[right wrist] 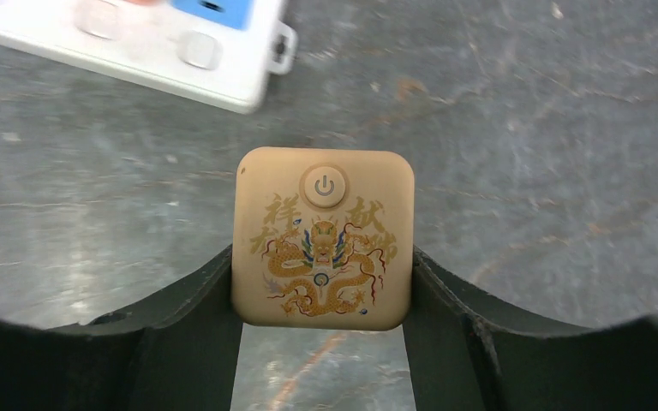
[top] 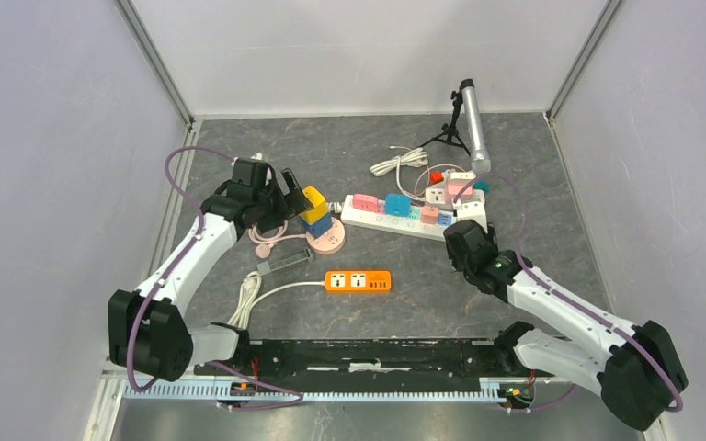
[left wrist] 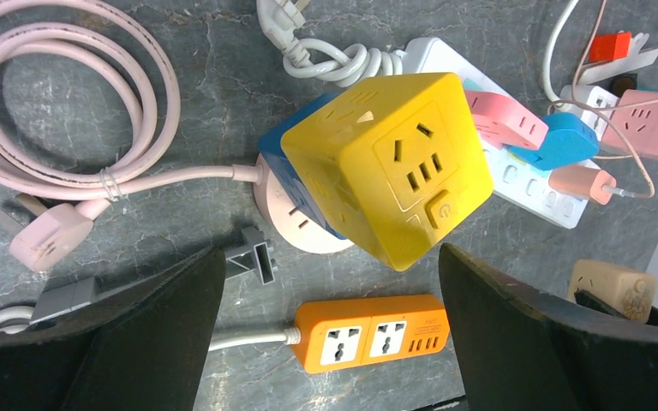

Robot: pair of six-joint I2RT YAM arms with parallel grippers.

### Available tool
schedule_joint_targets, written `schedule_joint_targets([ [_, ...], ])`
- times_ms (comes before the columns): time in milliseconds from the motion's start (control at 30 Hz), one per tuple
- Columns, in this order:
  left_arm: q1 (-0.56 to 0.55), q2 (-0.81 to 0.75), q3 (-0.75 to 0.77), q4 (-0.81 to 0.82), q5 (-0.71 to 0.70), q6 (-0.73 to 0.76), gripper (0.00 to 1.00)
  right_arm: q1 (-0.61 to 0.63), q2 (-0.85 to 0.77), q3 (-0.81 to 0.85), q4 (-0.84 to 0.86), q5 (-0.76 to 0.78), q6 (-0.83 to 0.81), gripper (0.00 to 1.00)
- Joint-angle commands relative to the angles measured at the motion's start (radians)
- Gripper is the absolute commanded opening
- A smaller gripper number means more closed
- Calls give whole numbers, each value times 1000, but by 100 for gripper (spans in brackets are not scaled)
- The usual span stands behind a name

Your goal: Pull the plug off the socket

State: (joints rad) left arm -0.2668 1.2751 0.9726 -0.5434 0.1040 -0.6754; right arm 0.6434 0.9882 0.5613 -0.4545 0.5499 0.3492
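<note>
A beige cube plug (right wrist: pixel 322 237) with a gold dragon print and a power button sits between the fingers of my right gripper (right wrist: pixel 321 257), which is shut on its two sides. It hangs just off the end of the white power strip (right wrist: pixel 180 60), apart from it. That strip (top: pixel 395 220) carries several coloured plugs. My left gripper (left wrist: pixel 330 257) is open, its fingers (left wrist: pixel 163 334) wide on either side below a tilted yellow cube socket (left wrist: pixel 390 163). The yellow cube rests on a blue cube (left wrist: pixel 278 150) over a round pink socket base (left wrist: pixel 296 227). In the top view the left gripper (top: pixel 290 197) is beside the yellow cube (top: pixel 313 204).
An orange power strip (top: pixel 358 281) lies at the near middle with a grey bracket (top: pixel 285 262) to its left. A coiled pink cable with plug (left wrist: pixel 68 111) lies left of the pink base. A small tripod light (top: pixel 471 124) and a white cable bundle (top: pixel 398 163) stand at the back.
</note>
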Motion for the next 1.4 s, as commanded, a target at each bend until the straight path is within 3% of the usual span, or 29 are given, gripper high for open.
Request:
schedule_joint_targets([
  [0, -3, -42, 63, -7, -31, 73, 100, -31, 59, 2, -64, 171, 31, 9],
  [100, -2, -42, 78, -21, -38, 93, 100, -45, 140, 48, -118, 185, 43, 24],
  [300, -2, -44, 72, -28, -39, 104, 100, -49, 233, 71, -101, 148, 21, 33],
  [333, 0, -46, 72, -29, -38, 105, 100, -48, 237, 77, -96, 137, 13, 42],
  [400, 0, -48, 77, -34, -38, 112, 100, -48, 236, 91, -78, 94, -7, 70],
  [500, 0, -49, 88, -42, -38, 125, 100, -48, 222, 114, -42, -15, -57, 83],
  [767, 1, -32, 125, -52, -29, 175, 100, -48, 129, 195, 77, -395, -193, 90],
  [933, 1, -29, 148, -31, -23, 233, 100, -47, 121, 164, 319, -710, -251, 90],
  [1067, 1, -35, 162, -1, -34, 258, 100, -43, 192, 145, 565, -846, -202, 90],
  [1233, 1, -6, 208, -41, -69, 198, 100, 43, 349, 173, 829, -834, -220, 90],
  [1367, 1, 61, 271, -179, -144, -7, 100, 134, 485, 203, 971, -742, -236, 89],
])
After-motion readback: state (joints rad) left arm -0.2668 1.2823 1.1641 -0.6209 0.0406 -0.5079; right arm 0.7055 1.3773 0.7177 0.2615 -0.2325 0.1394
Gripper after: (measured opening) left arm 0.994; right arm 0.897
